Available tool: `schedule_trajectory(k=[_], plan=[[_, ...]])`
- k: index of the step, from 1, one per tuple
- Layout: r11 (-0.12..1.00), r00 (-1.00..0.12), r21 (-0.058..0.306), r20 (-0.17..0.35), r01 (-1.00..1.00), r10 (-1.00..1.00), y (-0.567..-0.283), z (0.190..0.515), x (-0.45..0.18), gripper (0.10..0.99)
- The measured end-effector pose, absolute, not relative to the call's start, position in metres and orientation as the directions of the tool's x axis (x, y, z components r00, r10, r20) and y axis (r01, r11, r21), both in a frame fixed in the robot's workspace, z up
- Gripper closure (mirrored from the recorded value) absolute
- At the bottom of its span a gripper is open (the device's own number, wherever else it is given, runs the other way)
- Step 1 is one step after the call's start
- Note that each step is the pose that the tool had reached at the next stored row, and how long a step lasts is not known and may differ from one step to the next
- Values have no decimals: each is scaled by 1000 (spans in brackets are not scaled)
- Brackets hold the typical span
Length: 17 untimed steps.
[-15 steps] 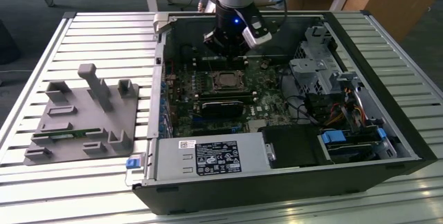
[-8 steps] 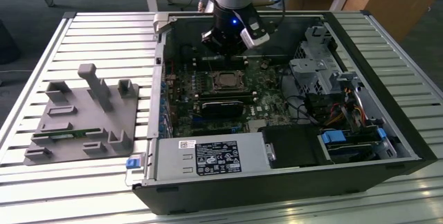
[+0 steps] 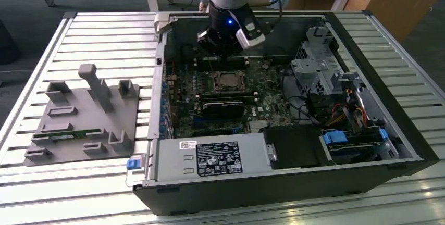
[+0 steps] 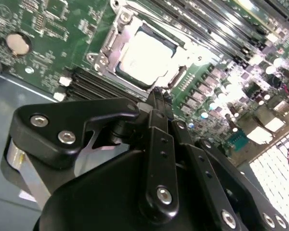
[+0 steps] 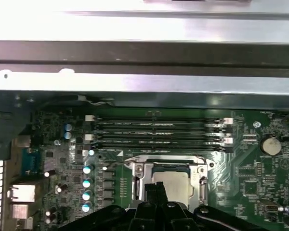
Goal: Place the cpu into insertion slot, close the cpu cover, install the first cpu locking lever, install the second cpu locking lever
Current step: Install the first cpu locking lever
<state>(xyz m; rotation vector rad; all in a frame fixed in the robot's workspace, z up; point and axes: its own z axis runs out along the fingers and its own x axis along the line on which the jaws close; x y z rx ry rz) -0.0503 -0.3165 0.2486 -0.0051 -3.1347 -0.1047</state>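
Note:
The cpu (image 4: 145,54) (image 5: 176,182) (image 3: 226,80), with its pale grey metal top, lies in the insertion slot (image 4: 119,72) on the green motherboard. The silver cpu cover (image 5: 136,169) (image 4: 116,30) lies flat as a frame around the chip. Thin metal levers run along the socket's sides; whether they are latched I cannot tell. My gripper (image 4: 156,97) (image 5: 156,191) (image 3: 221,49) hangs just above the socket's edge, its black fingers together with nothing between them.
Long black memory slots (image 5: 156,130) run beside the socket. A black card (image 3: 222,106) lies across the board, a power supply (image 3: 208,160) sits at the case front, and a drive cage (image 3: 320,74) stands on the exterior view's right. A grey fixture (image 3: 83,115) rests on the slatted table.

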Motion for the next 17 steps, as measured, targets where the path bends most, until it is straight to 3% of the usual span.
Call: schedule_trajectory(k=[17], plan=[[998, -1000, 67, 5, 4, 3, -316, 248, -92, 980]])
